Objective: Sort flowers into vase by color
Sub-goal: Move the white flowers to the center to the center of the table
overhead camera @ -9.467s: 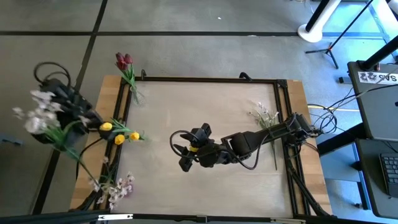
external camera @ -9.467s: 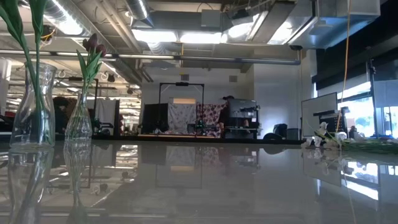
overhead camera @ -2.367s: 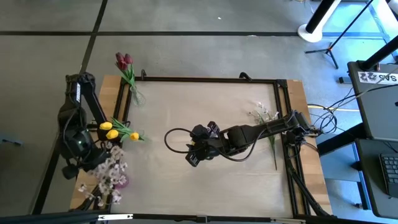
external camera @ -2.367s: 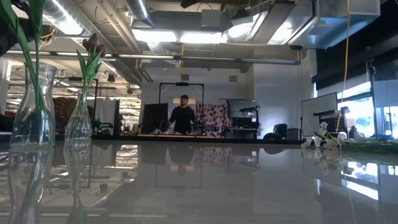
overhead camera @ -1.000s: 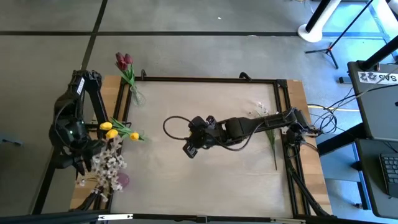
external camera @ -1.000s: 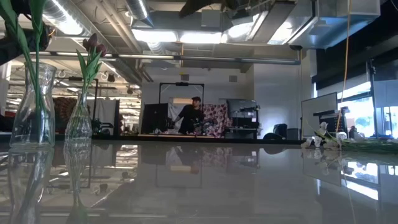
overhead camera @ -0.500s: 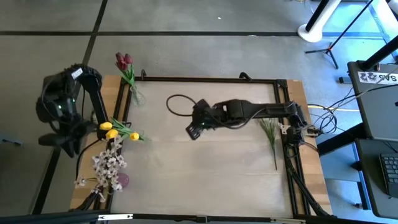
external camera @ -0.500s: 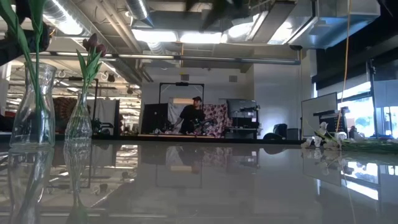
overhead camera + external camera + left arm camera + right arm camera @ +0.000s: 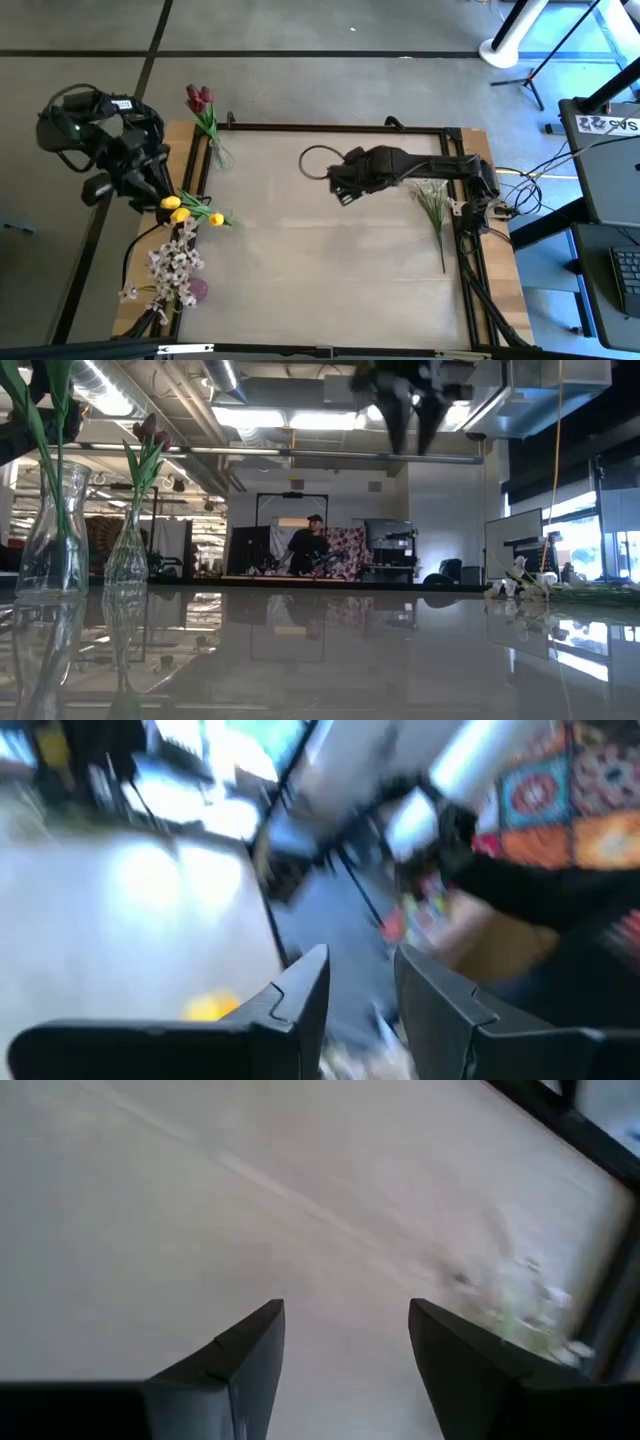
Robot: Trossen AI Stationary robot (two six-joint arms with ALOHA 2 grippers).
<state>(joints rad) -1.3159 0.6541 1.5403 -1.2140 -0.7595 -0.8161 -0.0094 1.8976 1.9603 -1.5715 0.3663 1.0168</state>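
Dark red tulips point(image 9: 199, 98) stand in a glass vase point(image 9: 127, 550) at the table's far left. Yellow tulips point(image 9: 186, 210) stand in a second vase point(image 9: 50, 530) on the left edge, and a white-blossom spray point(image 9: 174, 264) stands at the near left. Another white spray point(image 9: 432, 203) lies flat on the table near the right edge. My left gripper point(image 9: 100, 187) hangs open beyond the table's left edge, with nothing between its fingers point(image 9: 300, 995). My right gripper point(image 9: 340, 191) hovers open over the far middle of the table, left of the lying spray point(image 9: 530, 1312).
A black frame point(image 9: 330, 128) borders the table. The right arm's cable point(image 9: 312, 160) loops over the far middle. In the low view a person point(image 9: 308, 548) stands far behind the table. The middle of the tabletop point(image 9: 320, 270) is bare.
My left gripper has sunk a little and swung toward the table's far edge, away from the white spray at the near left, which stays standing there. My right gripper has moved from the table's middle toward the far right and the lying spray, tipping more downward.
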